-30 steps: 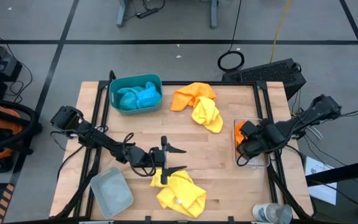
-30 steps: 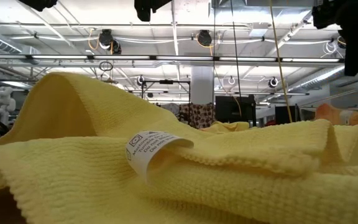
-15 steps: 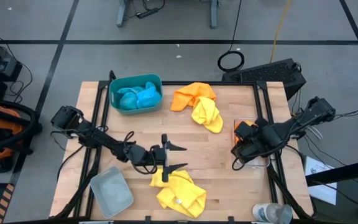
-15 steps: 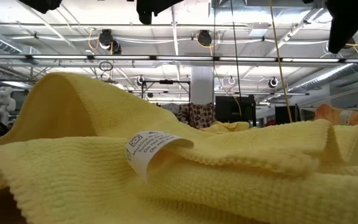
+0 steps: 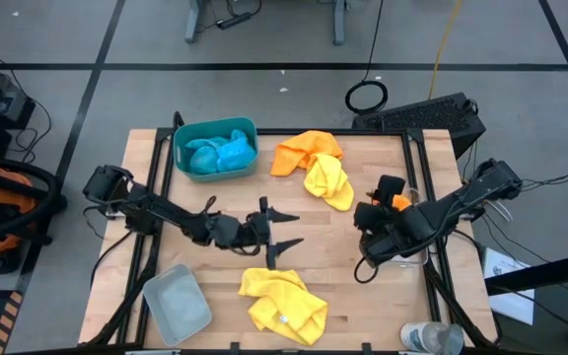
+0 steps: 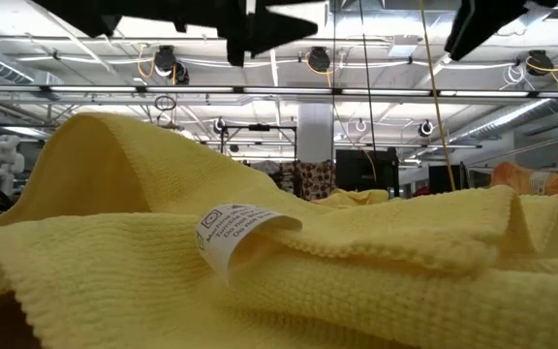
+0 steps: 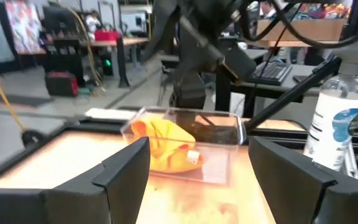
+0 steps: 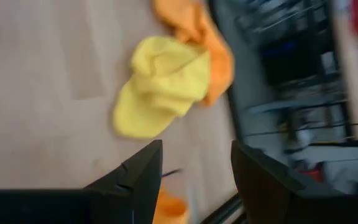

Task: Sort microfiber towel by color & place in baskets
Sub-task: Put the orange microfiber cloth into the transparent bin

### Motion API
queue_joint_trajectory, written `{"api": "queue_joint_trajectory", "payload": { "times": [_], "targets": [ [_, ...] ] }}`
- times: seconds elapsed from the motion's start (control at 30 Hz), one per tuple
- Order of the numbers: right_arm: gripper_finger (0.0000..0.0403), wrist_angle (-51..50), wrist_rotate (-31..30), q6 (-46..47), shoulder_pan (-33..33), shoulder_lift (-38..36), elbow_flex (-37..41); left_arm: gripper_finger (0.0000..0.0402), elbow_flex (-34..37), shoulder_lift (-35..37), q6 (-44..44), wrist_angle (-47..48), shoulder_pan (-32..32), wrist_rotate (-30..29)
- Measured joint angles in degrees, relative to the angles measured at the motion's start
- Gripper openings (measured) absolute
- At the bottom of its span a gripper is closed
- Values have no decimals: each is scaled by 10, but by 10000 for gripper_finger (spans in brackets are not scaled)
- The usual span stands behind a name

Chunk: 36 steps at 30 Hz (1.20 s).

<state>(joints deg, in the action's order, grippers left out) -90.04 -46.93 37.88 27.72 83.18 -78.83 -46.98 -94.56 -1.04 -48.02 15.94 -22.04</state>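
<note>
We see the clear basket [image 7: 185, 140] holding an orange towel [image 7: 163, 146] beyond our left gripper's [image 5: 276, 229] empty, spread fingers; the right gripper's [image 5: 371, 229] fingers are also spread and empty.

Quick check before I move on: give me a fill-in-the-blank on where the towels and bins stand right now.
1. Both blue towels lie in the ____ bin.
2. The clear bin holds an ____ towel.
3. The grey bin holds ____ towels.
4. The left gripper is open and holds ____.

Missing words: teal; orange; no; nothing
</note>
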Motion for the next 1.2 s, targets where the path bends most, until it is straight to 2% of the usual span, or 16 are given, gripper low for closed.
{"api": "queue_joint_trajectory", "payload": {
  "times": [0.17, 0.3, 0.4, 0.57, 0.67, 0.83, 1.03, 1.1, 1.2],
  "targets": [
    [183, 47, -110, -18, -18, 5, 0, 278, 0, 0, -11, 48, -33, 24],
    [183, 134, -112, -88, -49, 5, 0, 278, 0, 0, 1, 73, -79, 26],
    [183, 190, -112, -153, -76, 5, 1, 278, -3, 0, -13, 103, -118, 50],
    [183, 284, -108, -291, -154, 4, 20, 278, -14, 0, -45, 161, -147, 62],
    [183, 365, -45, -376, -224, 3, 32, 278, -14, 0, -47, 180, -141, 65],
    [183, 510, 139, -514, -354, 3, 59, 278, -14, 0, -47, 191, -104, 70],
    [183, 650, 313, -550, -486, 24, 101, 278, -14, 0, -46, 192, -57, 70],
    [183, 683, 350, -558, -515, 49, 107, 278, -14, 0, -46, 191, -45, 70],
    [187, 723, 370, -590, -544, 98, 103, 278, -14, 0, -46, 191, -32, 70]
  ]
}}
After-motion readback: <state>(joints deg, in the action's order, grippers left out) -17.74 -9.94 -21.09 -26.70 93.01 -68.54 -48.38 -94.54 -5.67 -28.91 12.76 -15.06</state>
